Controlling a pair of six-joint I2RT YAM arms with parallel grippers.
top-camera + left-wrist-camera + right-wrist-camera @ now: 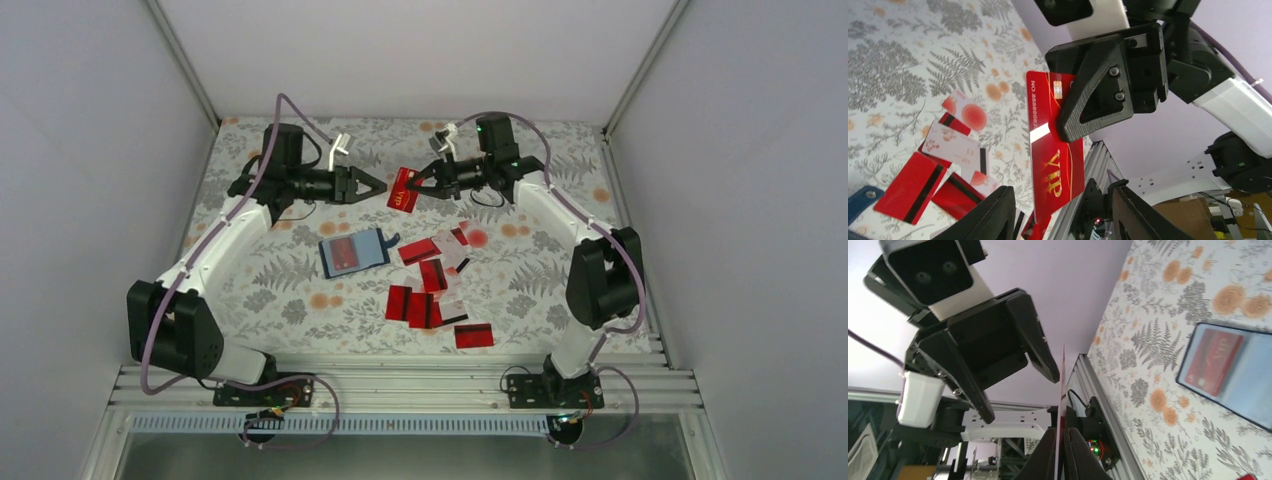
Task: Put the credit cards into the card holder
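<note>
A red VIP credit card hangs in the air above the far middle of the table, and my right gripper is shut on its upper part. In the right wrist view the card shows edge-on between the pinched fingers of that gripper. My left gripper faces it from the left with its jaws open; the card's lower end sits just beyond the left gripper's fingertips. The card holder lies open on the table with one red card inside. Several more credit cards lie scattered to its right.
A floral cloth covers the table, boxed in by white walls at the sides and back. A metal rail runs along the near edge. In the left wrist view a corner of the blue holder shows beside loose cards.
</note>
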